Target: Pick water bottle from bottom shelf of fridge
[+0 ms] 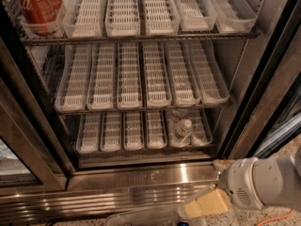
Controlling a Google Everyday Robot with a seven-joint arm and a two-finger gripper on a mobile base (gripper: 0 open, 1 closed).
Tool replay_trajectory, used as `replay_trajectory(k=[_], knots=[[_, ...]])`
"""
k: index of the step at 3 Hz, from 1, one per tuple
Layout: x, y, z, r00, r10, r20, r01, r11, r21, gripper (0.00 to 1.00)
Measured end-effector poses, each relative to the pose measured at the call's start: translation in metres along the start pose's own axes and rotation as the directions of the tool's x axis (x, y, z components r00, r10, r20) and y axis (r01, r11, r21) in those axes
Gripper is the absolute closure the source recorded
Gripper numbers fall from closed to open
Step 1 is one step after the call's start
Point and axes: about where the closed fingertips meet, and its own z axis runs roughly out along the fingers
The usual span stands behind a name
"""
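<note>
The fridge (155, 173) stands open, showing three wire racks of white lane trays. The water bottle (183, 127), clear with a whitish cap, stands in the fifth tray from the left on the bottom shelf (141, 150), near its front. My gripper (207, 204), with a white wrist and a yellowish tip, hangs low at the bottom right. It is in front of the steel base and below and to the right of the bottle, well apart from it.
Red cola cans (35, 4) stand in the top rack's left tray. The black door frame (268, 88) runs down the right side. The steel sill and louvred grille (94, 199) lie below the bottom shelf. An orange cable (277, 215) lies on the speckled floor.
</note>
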Motion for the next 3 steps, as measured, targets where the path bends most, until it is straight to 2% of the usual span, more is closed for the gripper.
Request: replay_trajectory(k=[1, 2, 3], knots=[[0.023, 0.007, 0.031, 0.994, 0.105, 0.039, -0.104, 0.9943, -0.024, 0.00], [0.036, 0.004, 0.074, 0.978, 0.199, 0.061, -0.197, 0.9795, -0.040, 0.00], [0.033, -0.014, 0.111, 0.946, 0.310, 0.095, -0.309, 0.9507, -0.025, 0.00]])
